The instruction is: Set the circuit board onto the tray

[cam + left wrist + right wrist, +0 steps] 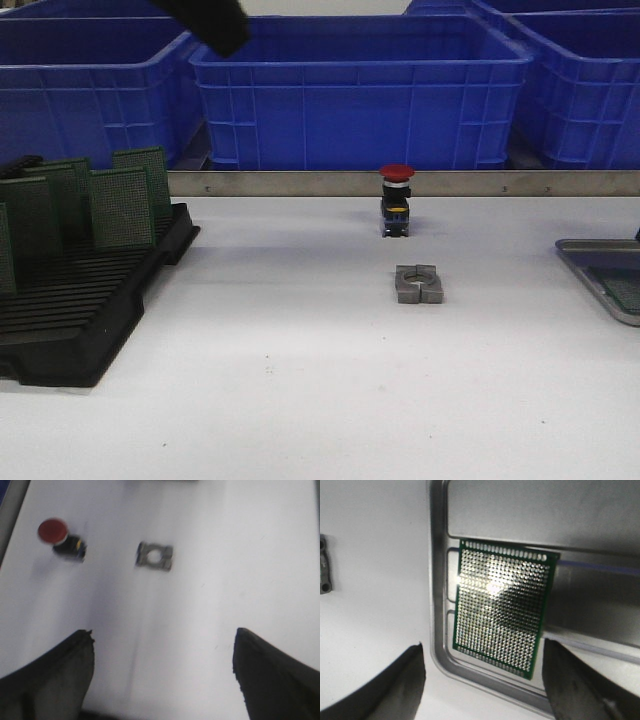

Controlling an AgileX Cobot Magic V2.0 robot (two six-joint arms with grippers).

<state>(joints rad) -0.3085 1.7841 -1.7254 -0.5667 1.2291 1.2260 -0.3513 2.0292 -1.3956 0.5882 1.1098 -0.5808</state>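
Note:
A green perforated circuit board (502,607) lies flat inside the grey metal tray (436,580), near one rounded corner. In the front view the tray (590,262) sits at the table's right edge, with the board (624,290) just showing in it. My right gripper (482,655) hangs above the board, open and empty, its dark fingers (400,685) wide apart. My left gripper (162,640) is open and empty above bare white table. Several more green boards (122,205) stand upright in the black slotted rack (90,300) at the left.
A red-capped push button (396,200) and a grey metal clamp block (418,283) stand mid-table; both show in the left wrist view, the button (60,537) and the block (155,556). Big blue crates (360,90) line the back behind a metal rail (300,182).

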